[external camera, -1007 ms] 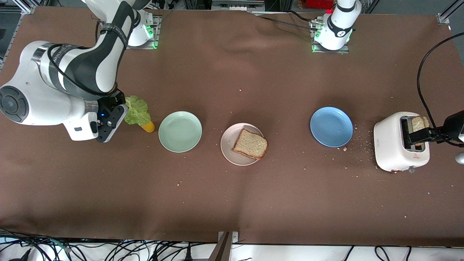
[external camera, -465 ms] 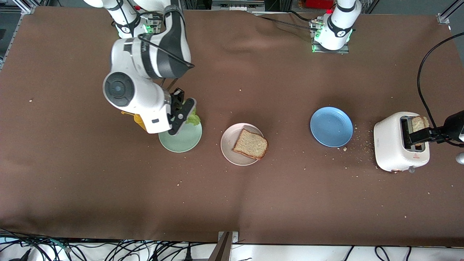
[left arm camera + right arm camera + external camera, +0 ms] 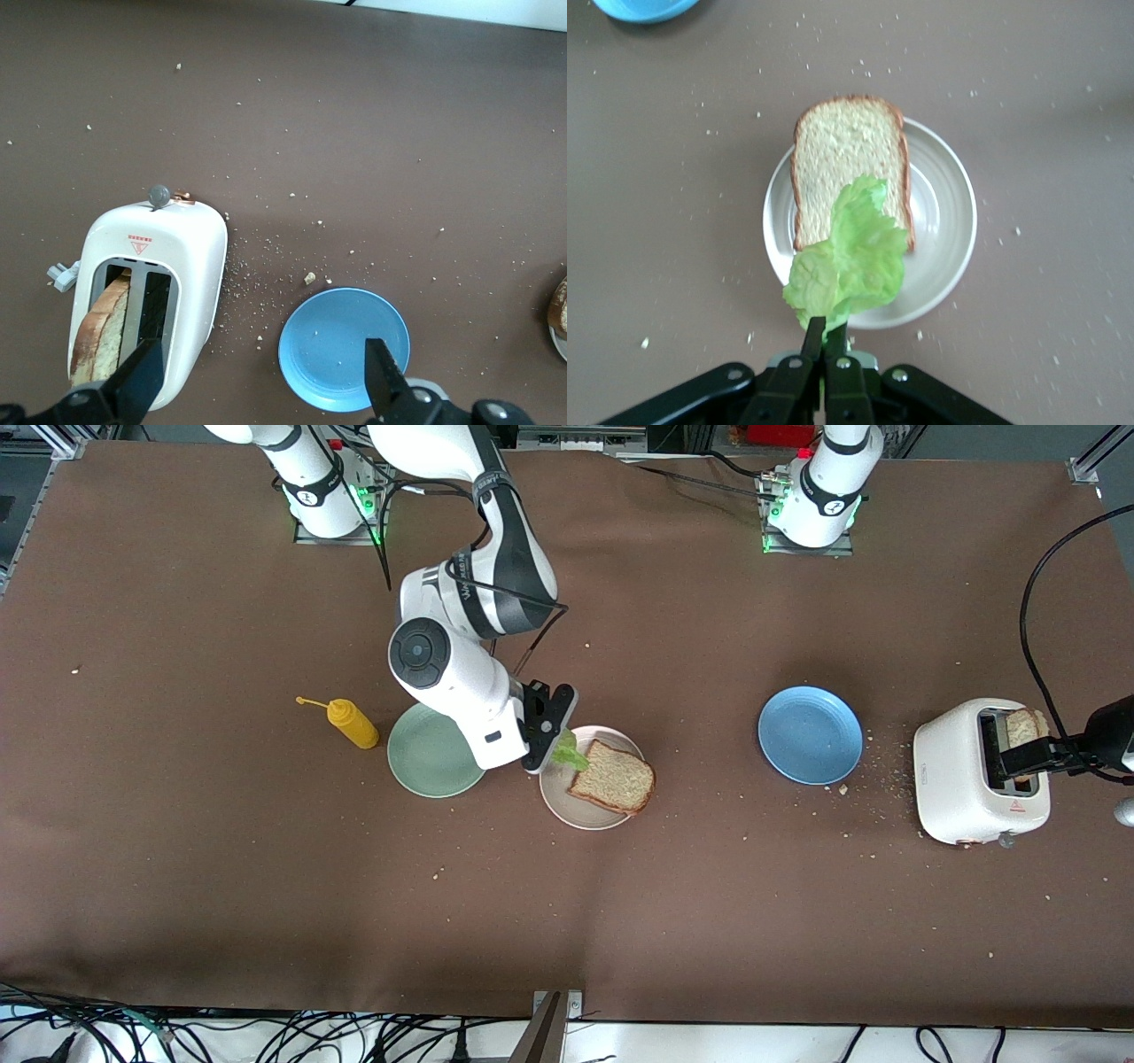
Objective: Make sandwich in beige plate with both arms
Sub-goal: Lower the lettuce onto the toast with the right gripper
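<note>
One slice of brown bread (image 3: 613, 778) (image 3: 846, 159) lies on the beige plate (image 3: 567, 799) (image 3: 939, 221) at mid table. My right gripper (image 3: 549, 737) (image 3: 827, 326) hangs over that plate's rim, shut on the stem of a crinkled green lettuce leaf (image 3: 570, 755) (image 3: 850, 257). The leaf droops over the edge of the slice. A second bread slice (image 3: 1026, 726) (image 3: 97, 336) stands in a slot of the white toaster (image 3: 952, 779) (image 3: 182, 266). My left gripper (image 3: 1019, 762) (image 3: 261, 381) waits open above the toaster with nothing between its fingers.
A blue plate (image 3: 811, 735) (image 3: 341, 345) sits between the toaster and the beige plate, with crumbs around it. A mint-green plate (image 3: 425, 757) and a yellow squeeze bottle (image 3: 353, 724) lie toward the right arm's end, partly under the right arm.
My right arm has swung from beside the yellow bottle, across the mint-green plate, to the beige plate, carrying the lettuce. The left arm has not moved.
</note>
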You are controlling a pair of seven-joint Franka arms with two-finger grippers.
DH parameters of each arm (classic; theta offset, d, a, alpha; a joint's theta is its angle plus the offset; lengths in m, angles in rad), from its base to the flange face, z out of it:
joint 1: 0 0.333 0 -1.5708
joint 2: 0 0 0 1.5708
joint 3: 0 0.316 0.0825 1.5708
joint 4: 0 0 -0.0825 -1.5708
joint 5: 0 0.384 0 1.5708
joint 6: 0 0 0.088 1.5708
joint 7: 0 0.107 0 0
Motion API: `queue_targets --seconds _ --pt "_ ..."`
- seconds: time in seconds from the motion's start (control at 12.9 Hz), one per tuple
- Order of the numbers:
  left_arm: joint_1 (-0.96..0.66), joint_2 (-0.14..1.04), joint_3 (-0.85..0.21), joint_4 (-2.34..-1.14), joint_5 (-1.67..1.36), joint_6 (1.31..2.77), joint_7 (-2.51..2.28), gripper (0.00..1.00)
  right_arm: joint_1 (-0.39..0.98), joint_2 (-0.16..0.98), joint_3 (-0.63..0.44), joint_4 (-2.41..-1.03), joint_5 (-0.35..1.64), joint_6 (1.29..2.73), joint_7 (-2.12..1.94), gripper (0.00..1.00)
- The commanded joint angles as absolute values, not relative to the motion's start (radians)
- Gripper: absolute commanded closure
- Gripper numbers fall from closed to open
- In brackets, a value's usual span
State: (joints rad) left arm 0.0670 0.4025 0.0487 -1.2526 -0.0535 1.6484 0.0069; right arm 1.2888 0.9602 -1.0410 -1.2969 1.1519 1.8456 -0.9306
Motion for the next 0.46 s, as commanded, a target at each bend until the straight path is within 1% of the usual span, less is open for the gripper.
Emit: queue_targets --seconds 0.0,0.15,0.39 --pt "0.072 0.408 0.041 -1.235 -0.029 1.646 0.009 0.0 1.247 0.965 -0.922 -1.264 1.172 1.946 -0.948 1.0" --pt "0.072 0.41 0.041 -1.235 -0.029 1.646 0.009 0.0 1.247 0.971 -0.885 -1.261 1.167 2.026 -0.948 1.0" --pt "0.072 0.41 0.041 -1.235 -0.026 1.646 0.008 0.0 1.247 0.982 -0.845 -1.258 1.169 2.077 -0.936 1.0"
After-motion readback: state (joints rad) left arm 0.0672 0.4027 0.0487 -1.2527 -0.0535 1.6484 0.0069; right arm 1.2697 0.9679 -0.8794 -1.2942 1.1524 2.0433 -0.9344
